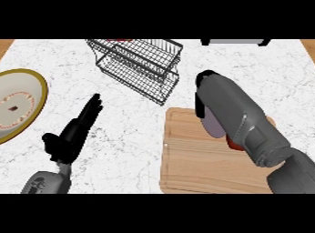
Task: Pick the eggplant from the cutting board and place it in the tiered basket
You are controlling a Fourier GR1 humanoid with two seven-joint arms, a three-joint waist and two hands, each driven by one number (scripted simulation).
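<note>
No brand, label or legible writing on anything in view; the plate [12, 109] out to the left of the left hand carries only a ring of red marks and a small dark spot at its centre, within a gold rim. Left hand [69, 136] enters from the lower edge, fingers straight and together, pointing up and slightly right over bare marble counter [120, 150], thumb sticking out to its left; it holds nothing and touches nothing that can be seen. Right forearm [244, 123] runs diagonally from the lower right corner up toward the middle, lying over the cutting board [194, 159]. Right hand [202, 86] sits at the far end of that forearm, just past the board's upper edge, mostly hidden behind the grey wrist casing; only a dark sliver shows, so cannot tell whether its fingers are spread or curled. Eggplant [214, 127] shows as a pale purple shape tucked under the left flank of the right forearm, above the board's upper part, with a small dark red patch beside it lower down; whether it rests on the wood or is lifted cannot be told. Tiered basket [140, 63], black wire, stands beyond and left of the right hand, near but apart from it
</note>
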